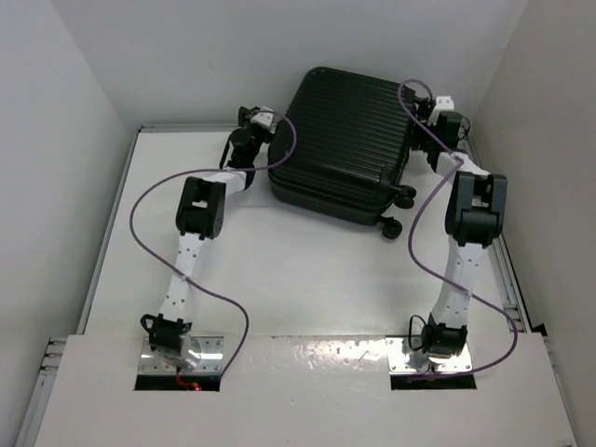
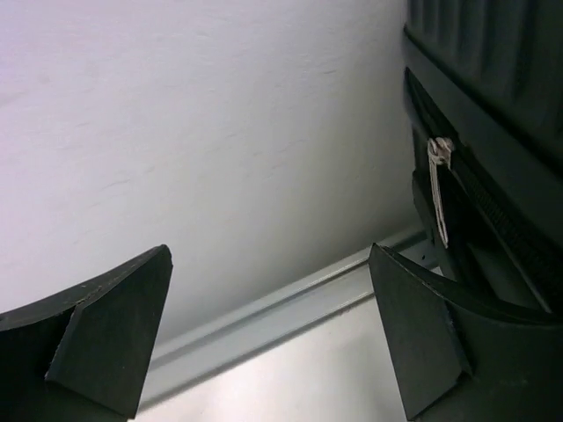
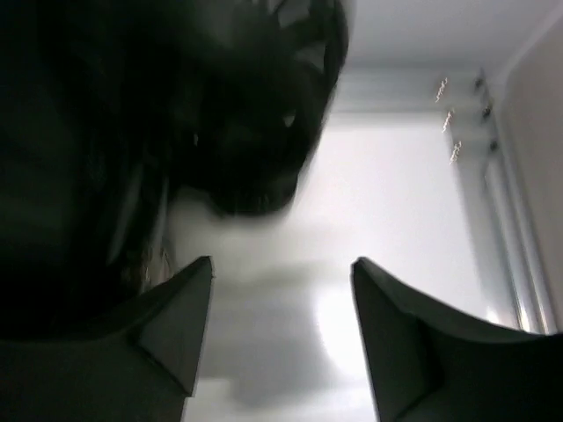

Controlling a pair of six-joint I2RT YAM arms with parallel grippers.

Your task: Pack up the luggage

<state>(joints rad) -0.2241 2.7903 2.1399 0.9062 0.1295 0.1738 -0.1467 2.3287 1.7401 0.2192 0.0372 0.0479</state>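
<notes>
The luggage (image 1: 346,140) is a large black ribbed hard-shell suitcase lying shut at the back of the table, wheels (image 1: 399,210) toward the right front. My left gripper (image 1: 267,121) is at its left edge, open and empty. In the left wrist view (image 2: 268,255) the suitcase's side (image 2: 493,105) with a silver zipper pull (image 2: 437,189) is just right of the right finger. My right gripper (image 1: 436,114) is at the suitcase's far right corner, open and empty. In the right wrist view (image 3: 281,264) the dark, blurred suitcase (image 3: 132,114) fills the upper left.
White walls close in the table (image 1: 298,270) at the back and both sides. A metal rail (image 2: 264,316) runs along the back wall behind the left gripper. Purple cables (image 1: 140,223) loop off both arms.
</notes>
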